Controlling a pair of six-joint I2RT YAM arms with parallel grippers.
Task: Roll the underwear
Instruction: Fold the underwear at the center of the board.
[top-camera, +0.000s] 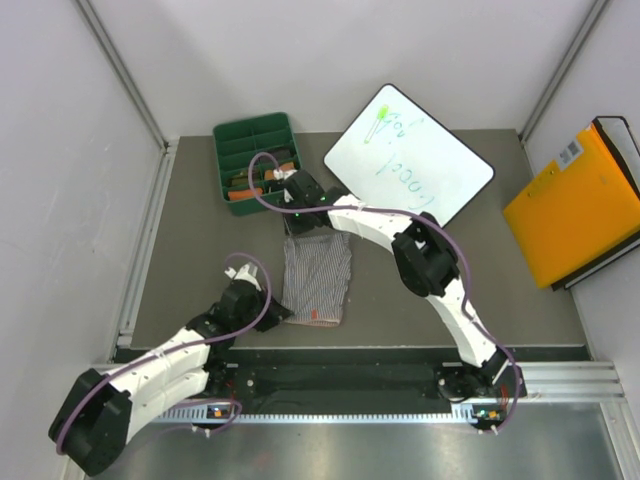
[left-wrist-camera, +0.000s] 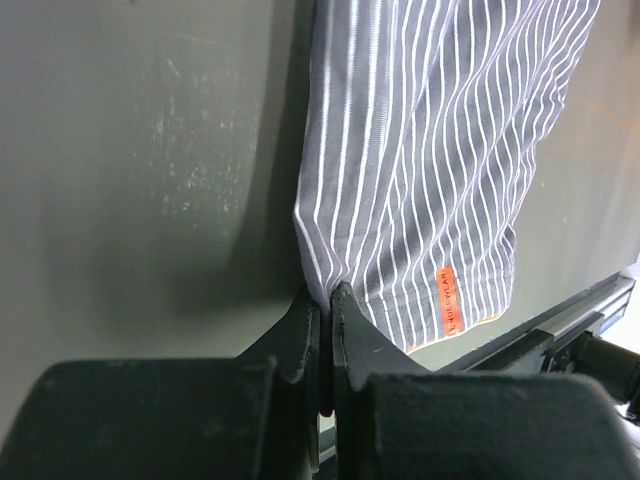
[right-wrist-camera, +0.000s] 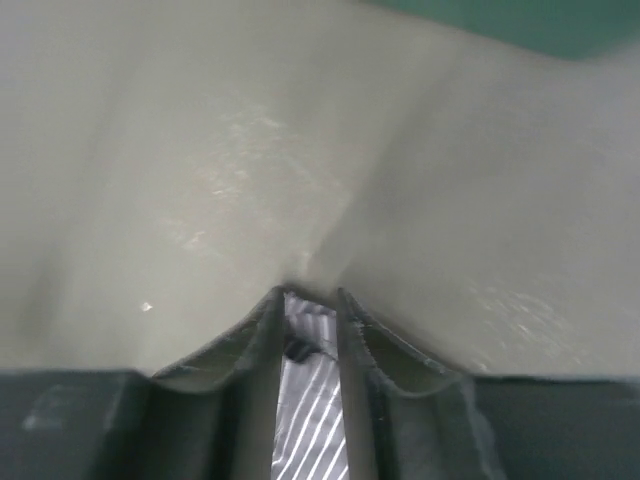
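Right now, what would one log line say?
left gripper: shut on striped underwear corner | right gripper: cloth between jaws, grip unclear

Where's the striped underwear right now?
Top view, table centre: the striped underwear lies flat just in front of the green tray, the left gripper pinching its near-left corner.

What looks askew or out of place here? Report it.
Nothing spilled or damaged. The striped underwear lies slightly skewed, its far edge bunched at the right gripper. The whiteboard sits at an angle beyond it.
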